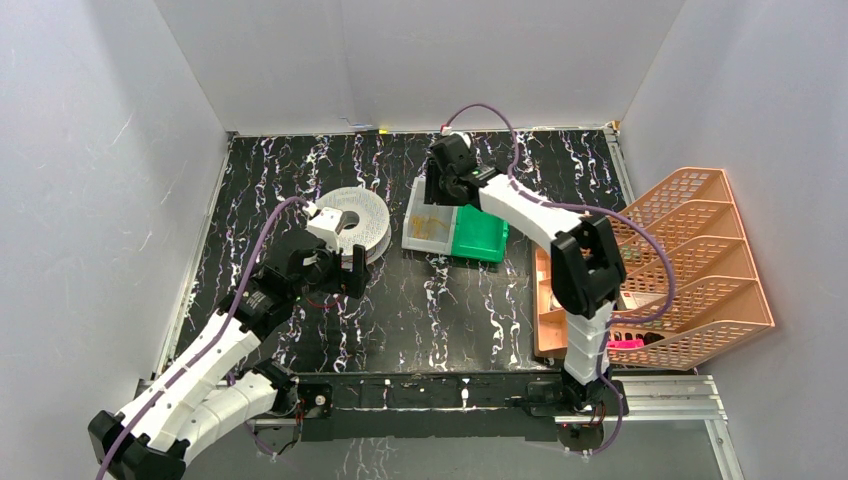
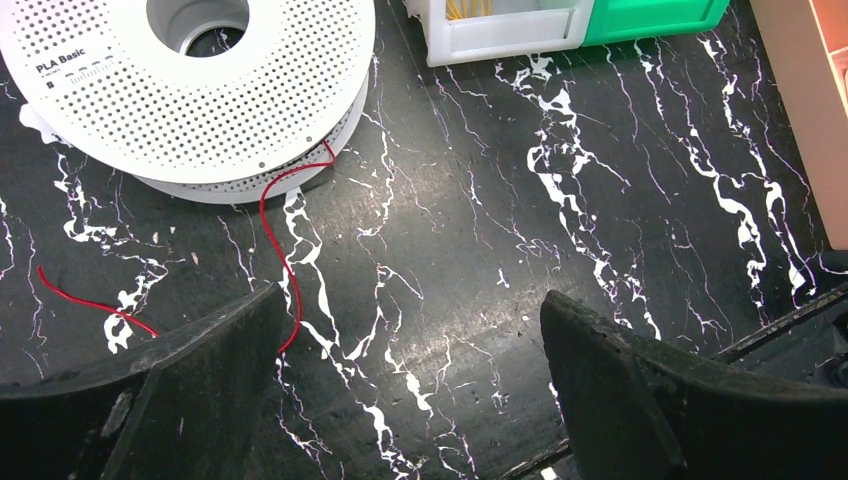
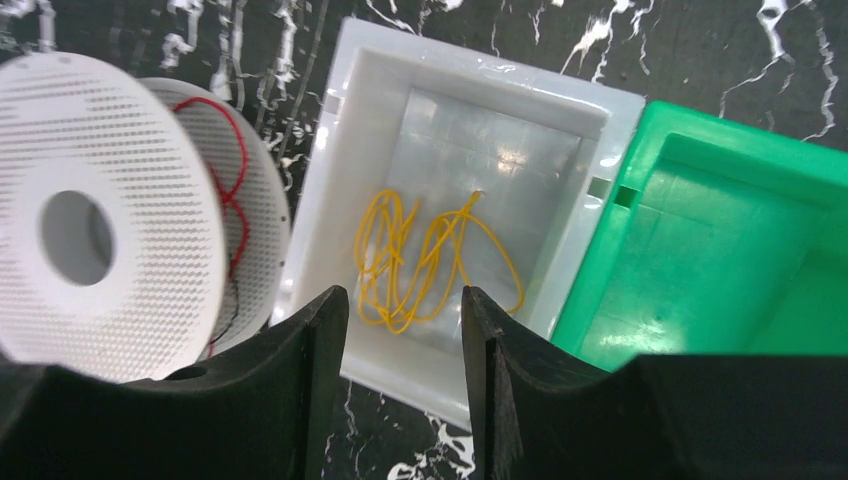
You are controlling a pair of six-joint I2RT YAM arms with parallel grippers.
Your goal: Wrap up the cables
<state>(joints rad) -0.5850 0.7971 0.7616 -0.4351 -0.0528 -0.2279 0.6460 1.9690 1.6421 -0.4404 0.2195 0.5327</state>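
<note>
**Fig. Two-arm cell, top and wrist views.** The counter (image 1: 450,310) is black with white veins. Grey walls close it at L, rear and R, and a metal rail (image 1: 660,398) runs along the near edge. An orange rack (image 1: 700,260) takes up the R edge. The widest bare area is centre to near side, betw. the arm bases. The white spool (image 1: 370,215) lies flat at rear-L. The white bin (image 3: 330,150) is just beside it, w/ the green bin (image 3: 720,230) touching the white bin's far side.

Left fingers (image 2: 200,380) are spread wide, holding nothing, well above bare counter near the spool's edge. Right fingers (image 3: 290,390) are over the white bin, narrowly parted w/ nothing pinched.

Cables: the red cable (image 2: 275,230) is hair-thin. It exits betw. the spool flanges, snakes loose across the counter and passes behind the L finger. A second stretch shows further L. A few red turns sit on the spool core. The yellow cable (image 3: 420,260) lies in loose tangled loops on the white bin's floor.
</note>
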